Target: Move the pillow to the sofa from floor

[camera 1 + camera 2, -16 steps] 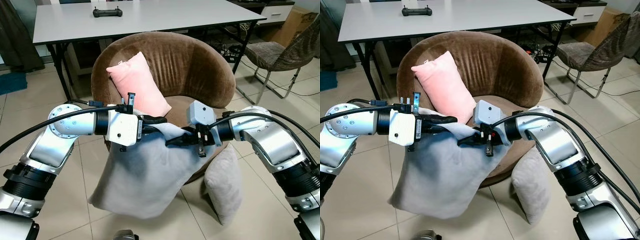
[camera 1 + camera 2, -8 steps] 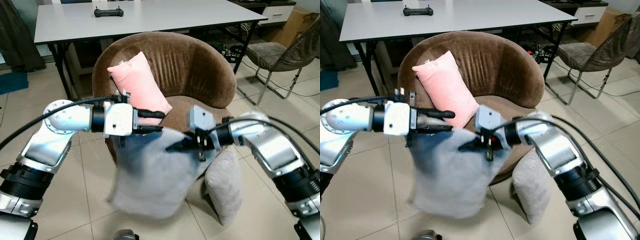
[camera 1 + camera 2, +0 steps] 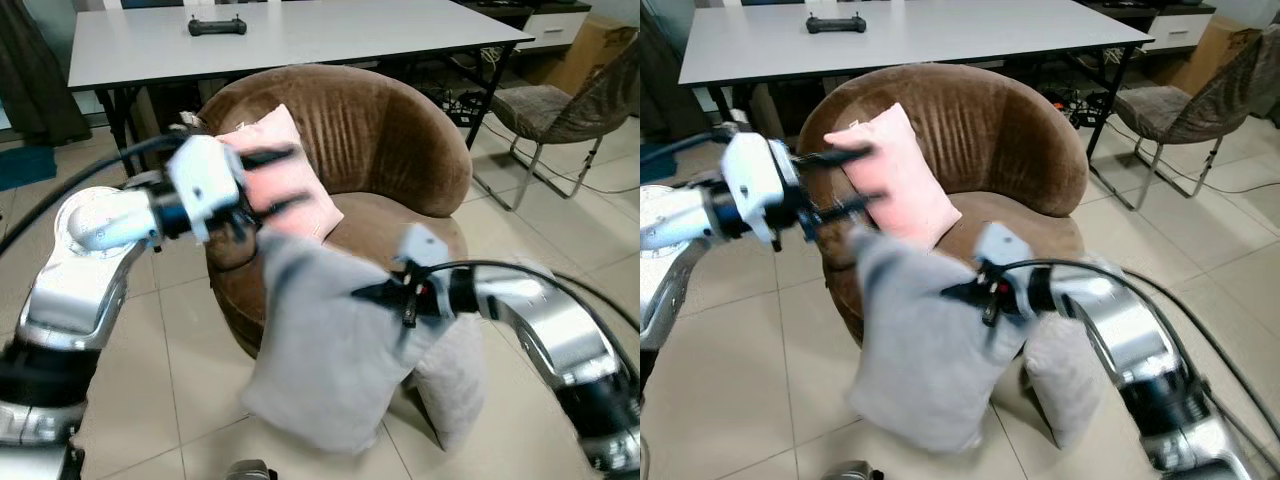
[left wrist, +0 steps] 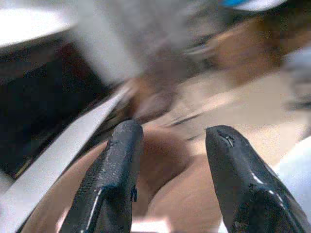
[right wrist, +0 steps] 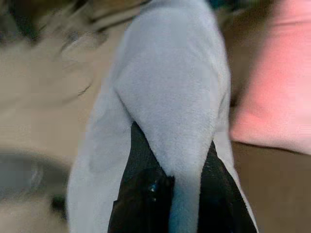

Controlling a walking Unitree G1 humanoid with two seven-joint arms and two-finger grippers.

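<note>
Soft matt grey cloth pillow (image 3: 330,350), ribbed brown velvet sofa (image 3: 390,130), glossy floor tiles (image 3: 170,400).

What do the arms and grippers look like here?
Both arms are silver metal with black joint rings and black cables looping along them. Each wrist carries a pale boxy housing. The left gripper and right gripper each have two long black fingers.

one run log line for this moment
right gripper: shut on grey pillow | left gripper: open, by pink pillow | brown sofa: ahead
</note>
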